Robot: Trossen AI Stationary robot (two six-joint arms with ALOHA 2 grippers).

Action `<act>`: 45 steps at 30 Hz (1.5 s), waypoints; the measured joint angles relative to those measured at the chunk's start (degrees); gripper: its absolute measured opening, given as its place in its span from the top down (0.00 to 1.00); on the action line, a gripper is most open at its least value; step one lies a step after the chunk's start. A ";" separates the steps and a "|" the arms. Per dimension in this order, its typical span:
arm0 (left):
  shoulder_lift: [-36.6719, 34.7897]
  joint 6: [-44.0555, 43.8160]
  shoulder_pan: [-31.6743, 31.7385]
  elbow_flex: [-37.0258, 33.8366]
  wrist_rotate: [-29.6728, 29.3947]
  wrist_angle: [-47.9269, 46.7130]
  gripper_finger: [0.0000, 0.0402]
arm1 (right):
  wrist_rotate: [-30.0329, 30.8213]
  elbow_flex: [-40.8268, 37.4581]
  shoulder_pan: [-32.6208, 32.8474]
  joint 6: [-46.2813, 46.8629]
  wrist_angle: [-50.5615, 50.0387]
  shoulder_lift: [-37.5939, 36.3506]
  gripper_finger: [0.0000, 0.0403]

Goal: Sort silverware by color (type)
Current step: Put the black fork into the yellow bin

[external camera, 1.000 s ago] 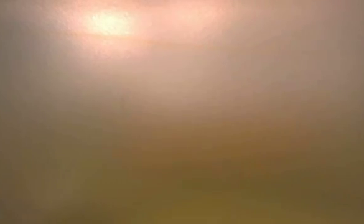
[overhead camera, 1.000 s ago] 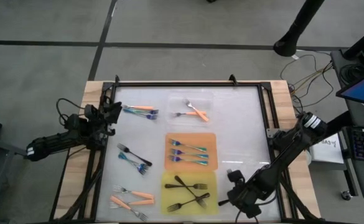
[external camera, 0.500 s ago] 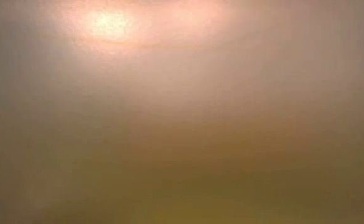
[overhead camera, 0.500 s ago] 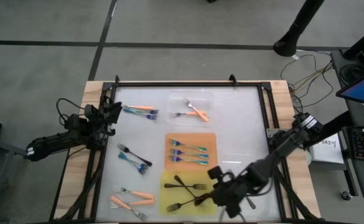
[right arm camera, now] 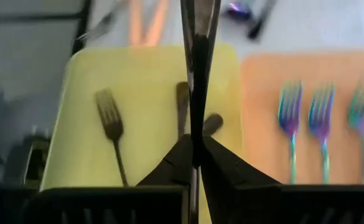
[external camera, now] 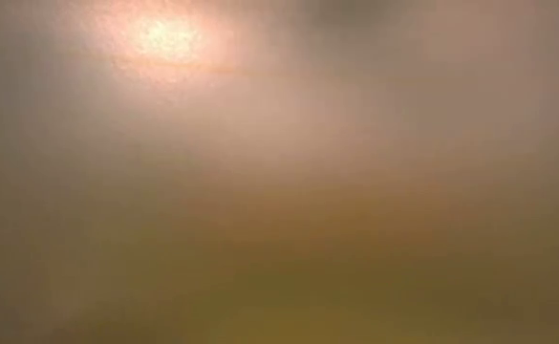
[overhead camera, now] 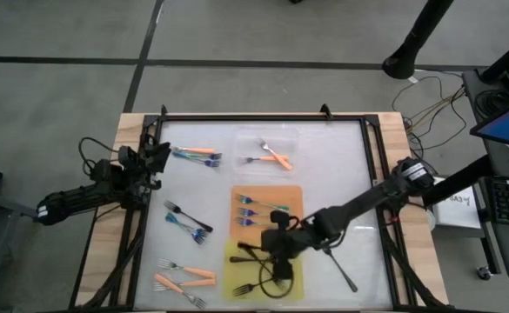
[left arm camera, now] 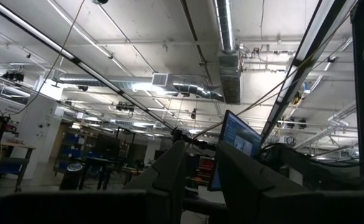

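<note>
My right gripper point(overhead camera: 270, 249) hangs over the yellow tray point(overhead camera: 237, 280), which holds several black forks point(right arm camera: 110, 121). It is shut, with a thin dark strip that looks like a black fork point(right arm camera: 197, 93) edge-on between the fingers. The orange tray point(overhead camera: 293, 198) holds three teal forks point(overhead camera: 263, 213). The clear tray point(overhead camera: 267, 139) holds orange-handled forks point(overhead camera: 276, 157). Loose forks lie at the far left point(overhead camera: 197, 154), the mid left point(overhead camera: 189, 223) and the near left point(overhead camera: 184, 278). My left gripper point(overhead camera: 158, 158) waits at the table's left edge, open, pointing up at the ceiling point(left arm camera: 200, 171). My right gripper pinches the dark strip point(right arm camera: 197, 68) between its two shut fingers, which point down at the yellow tray from above. The strip runs along the fingers and stands clear of the tray. Which part of the fork is held does not show.
A black frame point(overhead camera: 263, 116) borders the white table top. A loose dark fork lies right of the trays point(overhead camera: 341, 174). The low view shows only a blur.
My right gripper has swept from the table's near right corner toward its left edge and a little toward the far edge, and now stands over the yellow tray. The forks on the table and in the trays lie as before.
</note>
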 joint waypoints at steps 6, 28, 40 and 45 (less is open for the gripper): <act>0.00 0.00 0.00 0.01 0.00 0.00 0.81 | -3.97 -0.07 -1.78 8.10 -0.06 0.46 0.94; 0.00 0.00 0.00 0.00 0.00 0.01 0.81 | -14.57 0.57 -0.55 26.19 -13.56 -2.56 0.75; 0.00 0.00 0.02 0.00 -0.02 0.02 0.81 | -11.63 -3.15 10.45 51.63 -38.05 -3.69 0.74; 0.00 0.00 0.00 0.02 0.00 0.01 0.81 | -13.16 -9.67 13.83 56.81 -33.68 -3.67 0.74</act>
